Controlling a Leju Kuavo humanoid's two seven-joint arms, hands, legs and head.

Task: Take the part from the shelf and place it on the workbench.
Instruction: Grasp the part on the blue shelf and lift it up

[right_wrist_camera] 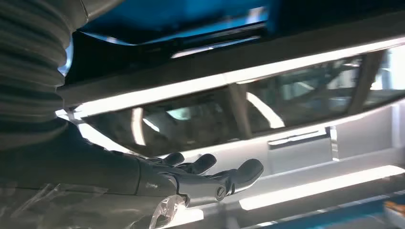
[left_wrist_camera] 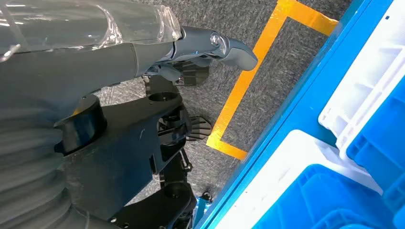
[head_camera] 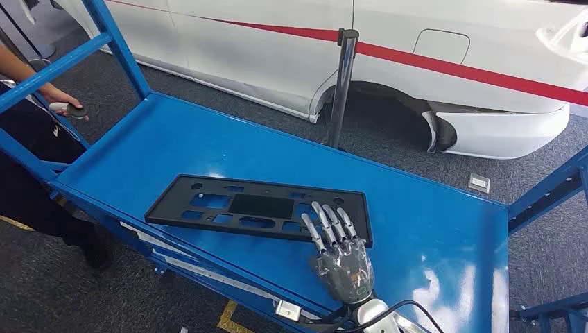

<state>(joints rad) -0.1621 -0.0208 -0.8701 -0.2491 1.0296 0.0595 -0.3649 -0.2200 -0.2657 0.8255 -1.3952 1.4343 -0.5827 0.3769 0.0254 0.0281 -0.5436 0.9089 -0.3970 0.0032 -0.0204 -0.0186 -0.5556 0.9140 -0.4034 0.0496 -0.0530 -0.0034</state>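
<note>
The flat black part (head_camera: 260, 208) lies on the blue shelf (head_camera: 430, 236), and the right hand (head_camera: 341, 253) has its spread fingers raised in front of the part's near corner, holding nothing yet.

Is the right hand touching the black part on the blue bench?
Not touching. In the head view the right hand has its fingers raised in front of the near corner of the part, pointing upward.
</note>
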